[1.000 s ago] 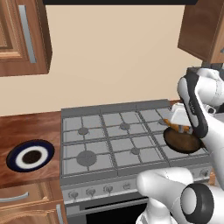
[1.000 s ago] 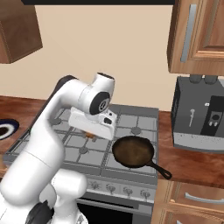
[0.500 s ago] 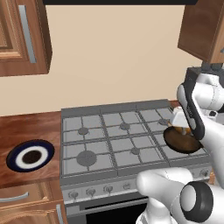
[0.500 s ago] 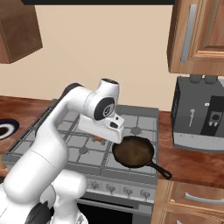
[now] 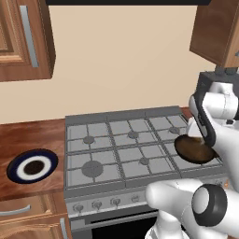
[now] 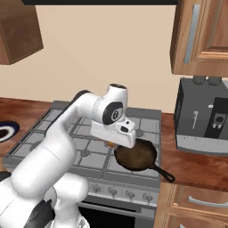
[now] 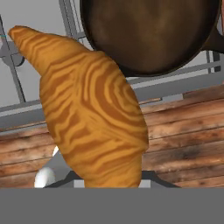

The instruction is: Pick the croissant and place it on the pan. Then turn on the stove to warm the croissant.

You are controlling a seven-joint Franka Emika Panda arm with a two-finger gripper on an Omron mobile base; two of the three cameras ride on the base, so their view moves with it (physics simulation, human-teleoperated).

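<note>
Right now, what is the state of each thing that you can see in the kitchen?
croissant: held in the gripper, in the air, not yet in the pan
gripper: shut on the croissant, beside the pan
pan: empty, on the stove
stove: no flame visible
blue-rimmed plate: empty, on the counter

We see evenly bright, flat rendered light with no glare, only faint soft shading under the pan (image 6: 137, 155) and along the arm, crisp edges in both base views, and, in the hand view, a slightly soft, oversized croissant (image 7: 89, 113) close to the lens.
</note>
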